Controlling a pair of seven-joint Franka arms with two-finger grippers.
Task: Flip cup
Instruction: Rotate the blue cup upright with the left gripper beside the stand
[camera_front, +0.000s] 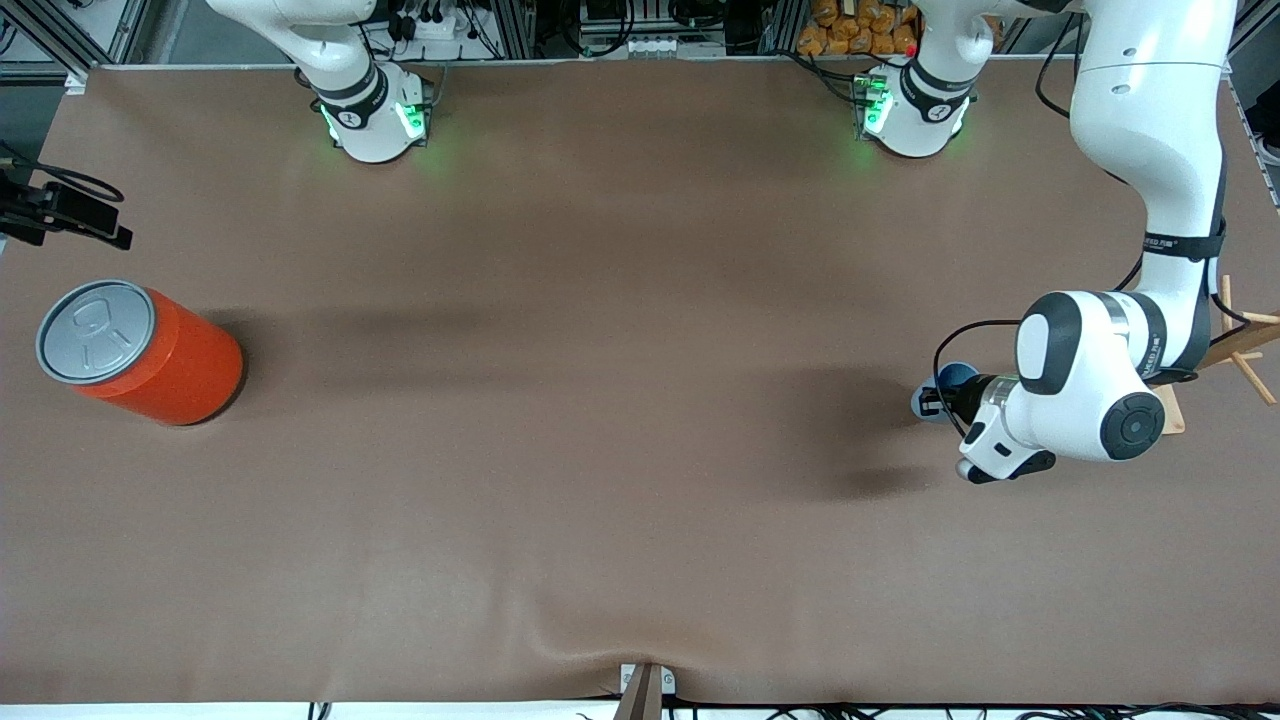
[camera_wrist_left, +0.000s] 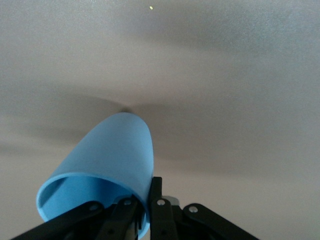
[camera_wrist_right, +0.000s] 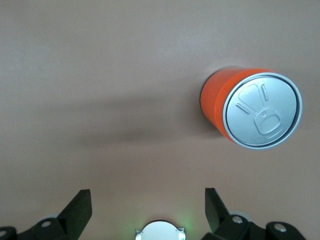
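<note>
Over the left arm's end of the brown table (camera_front: 600, 450), my left gripper (camera_wrist_left: 142, 210) pinches the small light-blue tapered plastic cup (camera_wrist_left: 112, 165) by its rim, tilted; I'd rotate slowly, keeping the pinch firm. My right gripper (camera_wrist_right: 145, 210) waits, jaws apart, above the big orange can (camera_wrist_right: 250, 107)

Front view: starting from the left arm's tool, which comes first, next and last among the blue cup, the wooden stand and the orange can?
1. Blue cup: pinched in the left tool itself.
2. Wooden stand: beside that arm, at the left arm's end of the table.
3. Orange can: upright at the right arm's end of the table.
</note>
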